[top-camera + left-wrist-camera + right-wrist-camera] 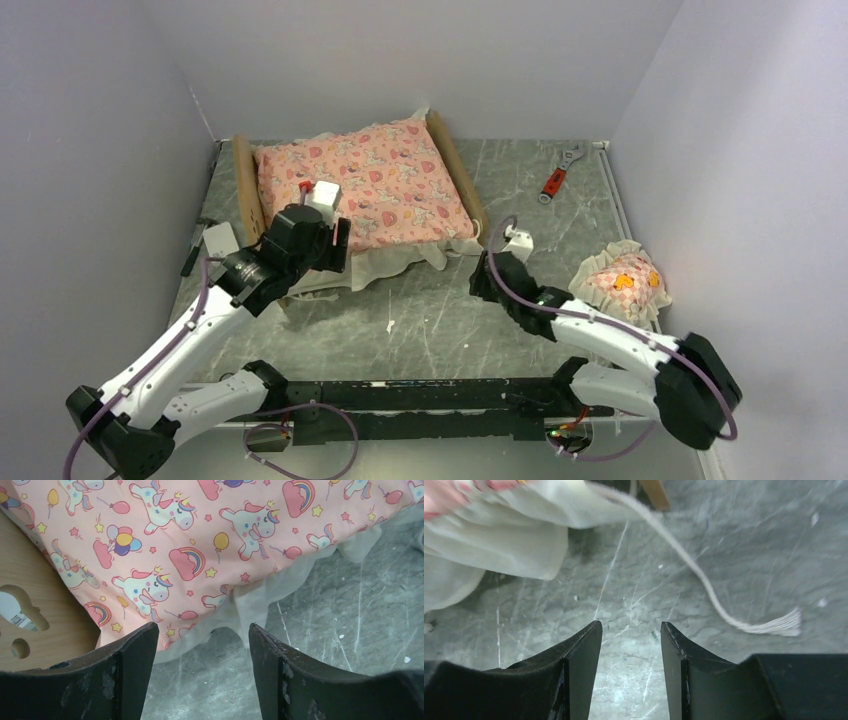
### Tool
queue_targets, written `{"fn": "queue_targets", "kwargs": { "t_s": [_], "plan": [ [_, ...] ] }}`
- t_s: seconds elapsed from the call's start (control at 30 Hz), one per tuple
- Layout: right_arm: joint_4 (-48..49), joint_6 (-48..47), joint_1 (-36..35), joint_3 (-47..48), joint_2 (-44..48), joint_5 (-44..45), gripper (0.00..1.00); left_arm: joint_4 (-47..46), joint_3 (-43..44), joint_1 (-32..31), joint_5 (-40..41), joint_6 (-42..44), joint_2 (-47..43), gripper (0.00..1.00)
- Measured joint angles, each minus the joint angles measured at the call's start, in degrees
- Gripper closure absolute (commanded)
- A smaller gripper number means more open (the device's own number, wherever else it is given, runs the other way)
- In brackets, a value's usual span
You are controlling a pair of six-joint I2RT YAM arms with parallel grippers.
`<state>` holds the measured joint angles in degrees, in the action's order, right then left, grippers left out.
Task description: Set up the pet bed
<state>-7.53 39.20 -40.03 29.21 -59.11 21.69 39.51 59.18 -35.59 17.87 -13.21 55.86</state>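
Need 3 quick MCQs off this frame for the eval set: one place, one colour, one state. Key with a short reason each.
1. Where is the pillow?
A. on the table, to the right of the pet bed
B. lying on top of the bed
C. against the far wall behind the bed

2. What colour is the handle of the wrench?
A. blue
B. red
C. yellow

3. What state is the right hand in?
A. shut tight, empty
B. shut on a piece of cloth
C. open, holding nothing

Key:
1 A: the top view shows it on the table surface, apart from the bed frame, on the right side.
2 B: the top view shows a red grip below a bare metal head.
3 C: the right wrist view shows its fingers apart with only table between them.
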Motion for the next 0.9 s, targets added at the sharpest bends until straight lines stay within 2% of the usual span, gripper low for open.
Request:
{"fn": "queue_targets", "kwargs": {
  "t_s": [0.23, 0.53, 0.73, 0.9],
  "plan": [
    [9.6, 14.2, -6.7, -1.1, -14.1, 10.1, 0.58, -1.1, -2.2, 0.2, 2.6, 0.5, -4.4, 0.28],
    [20.1, 25.2, -7.3, 5.7, -32.9, 20.5, 0.57, -2.0, -3.0, 1.9, 5.5, 0.5, -10.0, 0.28],
    [19.7, 30.2, -7.3, 12.9, -40.0, 25.7, 0.55, -2.1, -3.7, 3.0, 5.9, 0.5, -12.4, 0.28],
    [10.7, 39.3, -7.3, 19.8, -45.3, 30.4, 0.56, -2.2, -3.7, 4.3, 5.5, 0.4, -13.1, 0.28]
  ]
}}
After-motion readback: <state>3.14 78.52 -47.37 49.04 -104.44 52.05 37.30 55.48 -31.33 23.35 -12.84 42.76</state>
